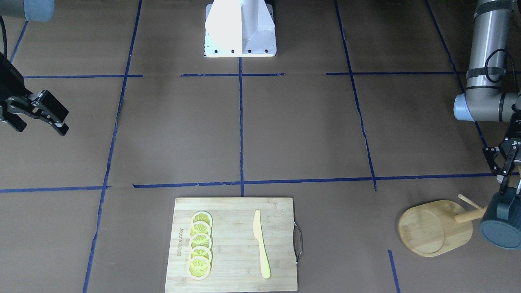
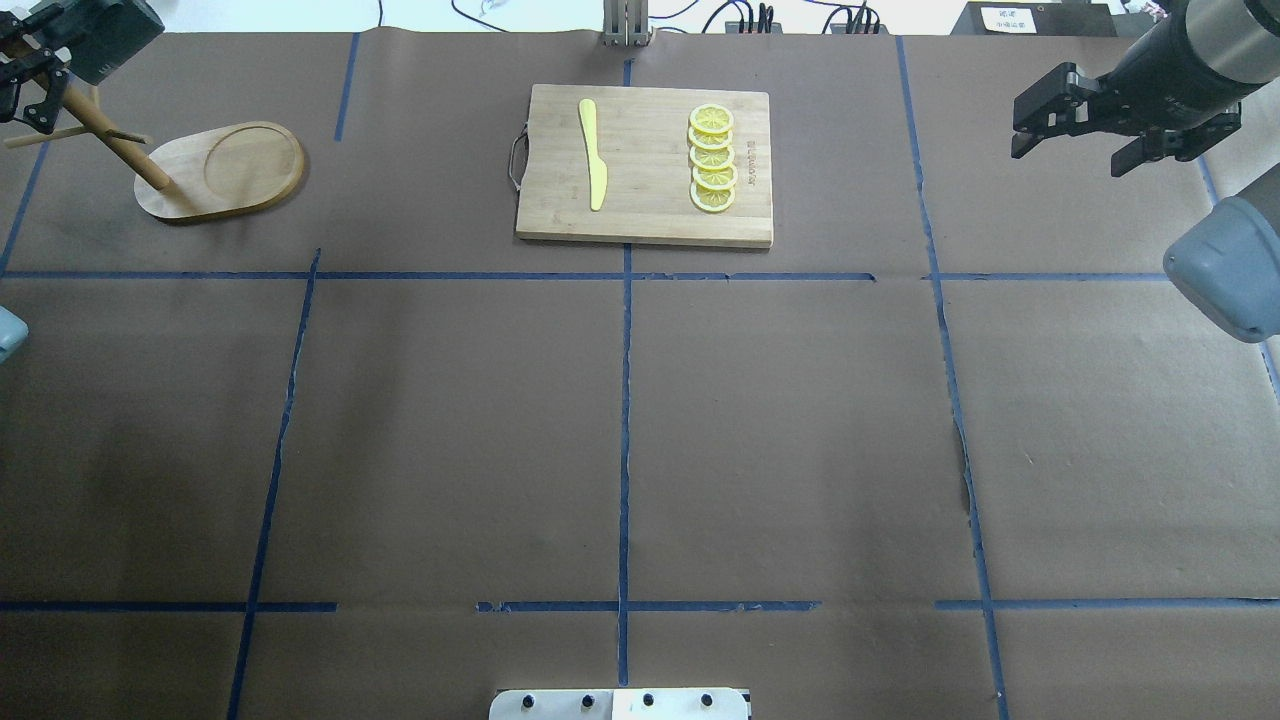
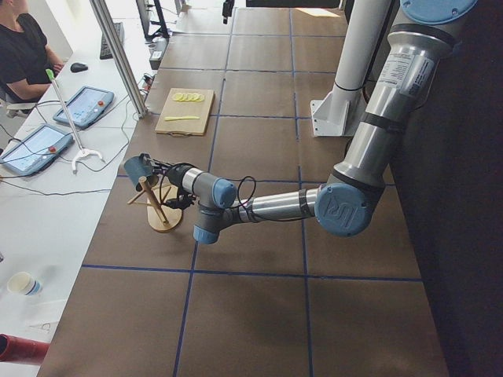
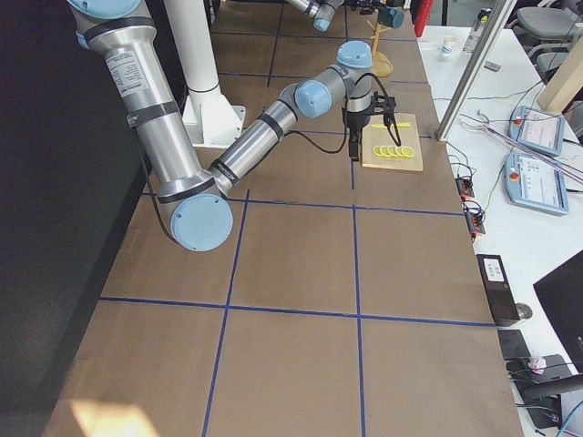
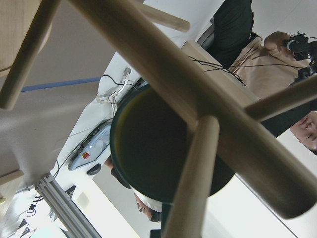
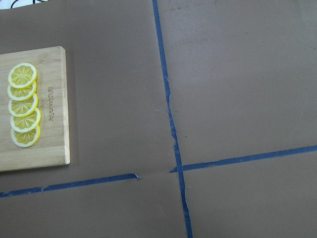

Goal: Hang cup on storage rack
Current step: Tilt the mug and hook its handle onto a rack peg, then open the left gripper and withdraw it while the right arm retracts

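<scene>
The dark blue-grey cup (image 1: 501, 226) hangs in the air at the top of the wooden storage rack (image 1: 433, 228), beside its post (image 1: 470, 215). My left gripper (image 1: 504, 188) reaches the cup from the side, its fingers drawn together on the cup's top. In the overhead view the cup (image 2: 100, 35) and left gripper (image 2: 22, 75) are at the far left corner, over the rack (image 2: 220, 170). The left wrist view shows the cup's dark opening (image 5: 153, 144) behind the rack's post (image 5: 198, 94) and pegs. My right gripper (image 2: 1075, 148) is open and empty, high at the far right.
A rectangular cutting board (image 2: 645, 215) with a yellow knife (image 2: 592, 150) and several lemon slices (image 2: 712, 158) lies at the far middle. Blue tape lines (image 2: 626, 420) cross the brown table. The robot base (image 1: 240, 28) stands at the near edge. An operator (image 3: 23, 47) sits beyond the far side.
</scene>
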